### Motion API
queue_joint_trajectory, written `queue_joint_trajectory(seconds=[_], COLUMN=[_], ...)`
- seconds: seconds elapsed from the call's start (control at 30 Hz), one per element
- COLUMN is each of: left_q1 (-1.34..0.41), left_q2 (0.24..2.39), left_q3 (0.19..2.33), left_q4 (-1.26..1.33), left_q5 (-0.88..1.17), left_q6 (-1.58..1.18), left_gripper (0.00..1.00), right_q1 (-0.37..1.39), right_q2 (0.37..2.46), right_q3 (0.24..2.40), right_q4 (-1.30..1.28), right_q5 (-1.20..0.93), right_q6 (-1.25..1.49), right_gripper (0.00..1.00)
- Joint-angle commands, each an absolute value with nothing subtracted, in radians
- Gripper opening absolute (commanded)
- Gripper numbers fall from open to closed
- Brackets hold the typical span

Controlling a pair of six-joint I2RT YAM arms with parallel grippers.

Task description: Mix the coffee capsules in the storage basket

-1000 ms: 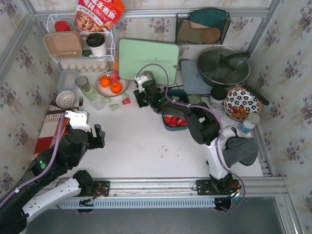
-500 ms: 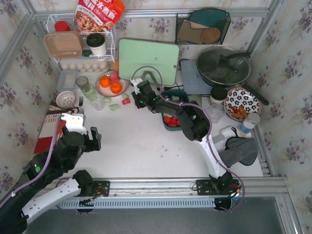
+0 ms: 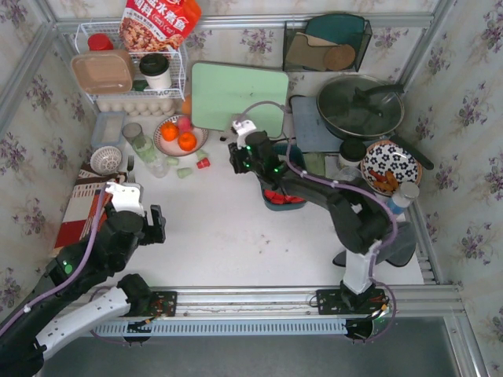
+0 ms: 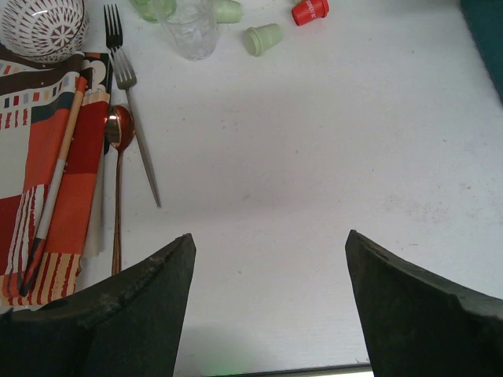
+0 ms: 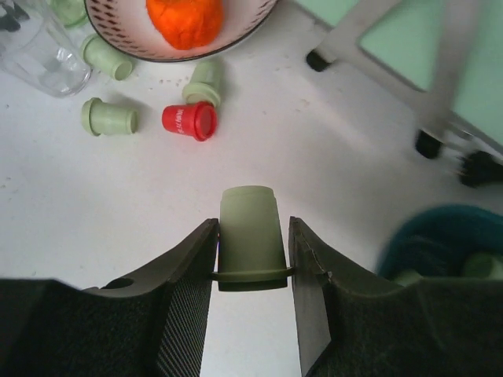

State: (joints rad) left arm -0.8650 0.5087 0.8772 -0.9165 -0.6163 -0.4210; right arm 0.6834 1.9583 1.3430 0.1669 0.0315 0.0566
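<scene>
**Right arm swings a mint pod toward the tub**

Since half a second ago the right arm has drawn back from the loose pods at the far left and shifted right, closer to the basket; the left arm has barely stirred.

Nearest, the left gripper (image 4: pixel 267 238) hangs over bare white tabletop with its jaws spread wide and nothing between them. It sits well clear of the work, which I judge leaves room for the other arm.

Further in, right of centre, sits the dark teal plastic storage basket (image 5: pixel 440 236). In the overhead view several red capsules (image 3: pixel 281 195) lie in it.

Just left of the basket, the right gripper (image 5: pixel 253 224) pinches a pale mint green tapered capsule (image 5: pixel 250 243). The pod lies lengthwise between the jaws, its flanged rim toward the wrist and its narrow end pointing out. It is held above the table, and the basket rim is close to its right, so the carry looks nearly done.

Beyond, a loose red pod (image 5: pixel 189 121) and three loose mint pods (image 5: pixel 108 118) lie on the table, well apart from the jaws. Farther still are the patterned bowl of oranges (image 5: pixel 236 31) and a clear drinking glass (image 5: pixel 39 55).
</scene>
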Motion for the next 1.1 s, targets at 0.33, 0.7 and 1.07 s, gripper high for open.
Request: queue_joint_trajectory(seconds=[0.33,0.7,1.07], left_q1=[-0.865,-0.848,-0.585], left_q2=[0.589,0.709,1.068], left_q3=[0.798,0.762,0.788], left_q4=[-0.778,-0.620,-0.396], left_q5=[-0.671,-0.697,-0.457], left_q6=[-0.466,-0.445,-0.392], left_gripper=[0.98,0.99,0.91], right_q1=[0.606,0.552,0.552], right_q2=[1.457,1.514,1.533], right_q3=[0.744,0.734,0.716], right_q4=[0.395,0.284,0.317], right_q5=[0.468,0.319,0.267], right_q6=[0.133,0.253,0.264], right_gripper=[0.21,0.43,0.58])
